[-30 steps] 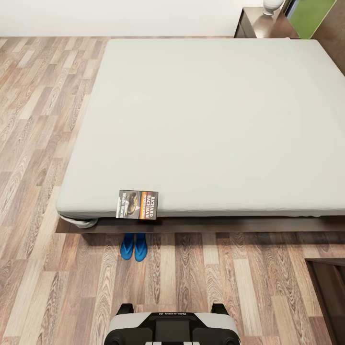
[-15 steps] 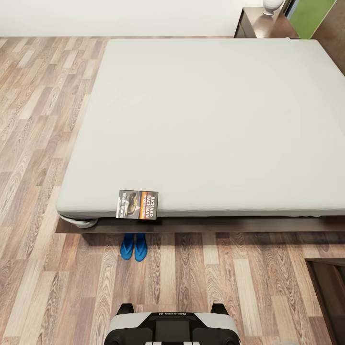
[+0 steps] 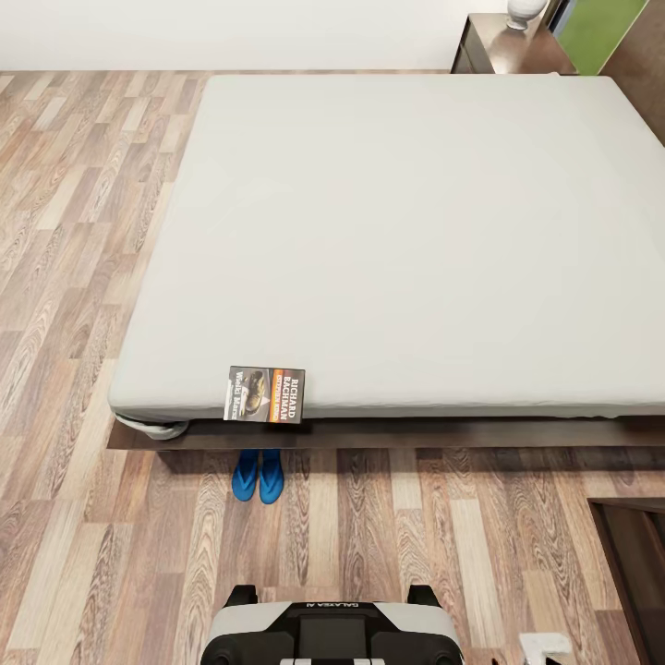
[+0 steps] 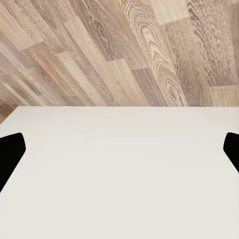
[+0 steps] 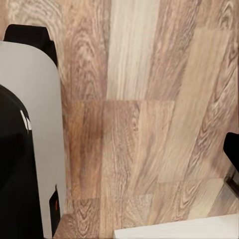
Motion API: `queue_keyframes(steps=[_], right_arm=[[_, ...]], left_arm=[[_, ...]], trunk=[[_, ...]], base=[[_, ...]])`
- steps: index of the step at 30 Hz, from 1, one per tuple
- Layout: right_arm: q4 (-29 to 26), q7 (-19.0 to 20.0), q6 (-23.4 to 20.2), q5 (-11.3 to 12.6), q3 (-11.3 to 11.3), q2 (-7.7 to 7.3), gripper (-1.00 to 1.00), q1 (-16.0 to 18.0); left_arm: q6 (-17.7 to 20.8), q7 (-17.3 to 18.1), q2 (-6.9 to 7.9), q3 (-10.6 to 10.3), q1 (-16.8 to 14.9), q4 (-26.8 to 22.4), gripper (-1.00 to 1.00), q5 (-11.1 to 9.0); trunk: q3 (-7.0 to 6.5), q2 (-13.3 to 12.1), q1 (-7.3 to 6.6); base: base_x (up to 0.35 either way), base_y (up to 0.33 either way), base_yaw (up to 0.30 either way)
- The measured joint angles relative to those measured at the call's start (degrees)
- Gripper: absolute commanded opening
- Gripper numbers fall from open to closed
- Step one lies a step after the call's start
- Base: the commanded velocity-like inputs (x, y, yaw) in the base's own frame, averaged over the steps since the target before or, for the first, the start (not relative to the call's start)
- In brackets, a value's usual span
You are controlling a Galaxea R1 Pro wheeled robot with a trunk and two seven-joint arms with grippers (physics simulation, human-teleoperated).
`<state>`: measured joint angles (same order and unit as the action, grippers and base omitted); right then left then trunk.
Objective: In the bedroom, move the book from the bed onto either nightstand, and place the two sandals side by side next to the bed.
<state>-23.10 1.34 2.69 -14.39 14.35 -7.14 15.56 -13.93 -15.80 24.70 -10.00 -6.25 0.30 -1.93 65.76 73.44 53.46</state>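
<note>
Two sandals (image 3: 258, 475) below book (image 3: 264, 394), bed (image 3: 406, 240)

Robot base (image 3: 332, 633): white rounded shell, black centre panel, mirrored "GALAXEA AI" lettering on top edge, two black corner lugs. Wrist views: black fingers (image 4: 10, 152).

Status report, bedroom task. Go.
Tools: state unreadable in these views, holding nothing visible. Book on the bed's near edge, overhanging. Both sandals together on the floor at the bed frame, below the book. Sandals and bed frame edge between the robot and the book.
</note>
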Motion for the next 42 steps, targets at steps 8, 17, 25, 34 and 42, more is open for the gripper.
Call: queue_keyframes(steps=[8,17,25,34,42], right_arm=[[-0.70,0.19,3.26,0.93,1.74,-0.50,1.00,0.33],[-0.88,4.27,6.97,5.43,2.66,-0.57,1.00,0.66],[-0.87,17.33,7.36,10.76,2.80,-0.56,1.00,1.24],[-0.80,29.23,7.16,13.43,2.92,-0.57,1.00,1.35],[-0.71,32.61,7.04,13.89,3.00,-0.62,1.00,1.37]], left_arm=[[0.00,0.00,-0.06,0.00,0.02,0.00,1.00,0.01],[0.00,0.00,-0.09,0.00,0.02,0.00,1.00,0.01],[0.00,0.00,-0.23,0.00,0.02,-0.03,1.00,-0.02],[0.00,0.00,-0.26,0.00,0.02,-0.02,1.00,-0.06],[-0.01,0.04,-0.26,0.04,0.03,-0.04,1.00,-0.06]], trunk=[[0.00,0.00,0.00],[0.00,0.00,0.00],[0.00,0.00,0.00],[0.00,0.00,0.00],[0.00,0.00,0.00]], base=[[0.000,0.000,0.000],[0.000,0.000,0.000],[0.000,0.000,0.000],[0.000,0.008,0.000],[0.000,0.144,0.000]])
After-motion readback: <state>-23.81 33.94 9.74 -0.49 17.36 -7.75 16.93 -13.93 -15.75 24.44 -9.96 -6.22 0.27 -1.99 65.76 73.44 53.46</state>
